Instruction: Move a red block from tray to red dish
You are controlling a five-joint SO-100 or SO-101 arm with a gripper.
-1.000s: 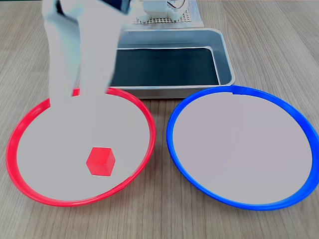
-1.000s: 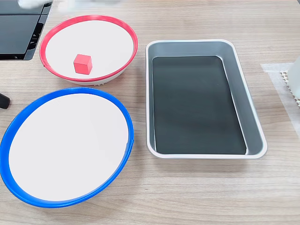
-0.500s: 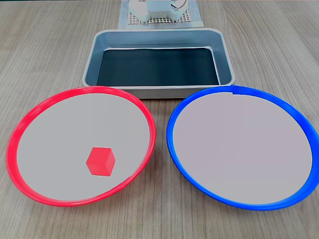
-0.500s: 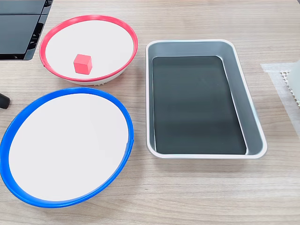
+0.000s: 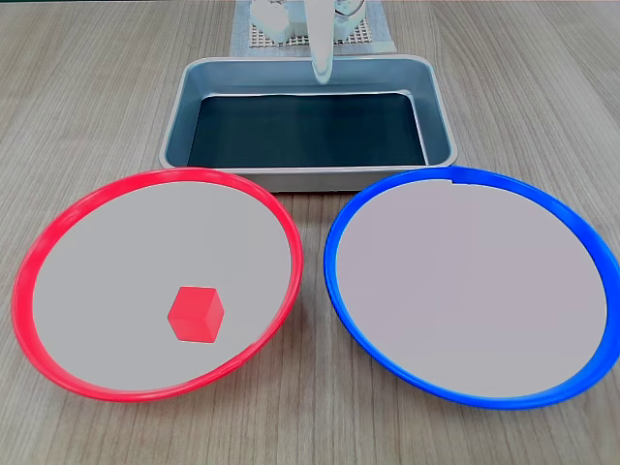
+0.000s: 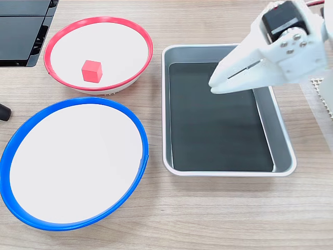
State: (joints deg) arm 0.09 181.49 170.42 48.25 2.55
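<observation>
Both fixed views: plain bright red block on red dish.
</observation>
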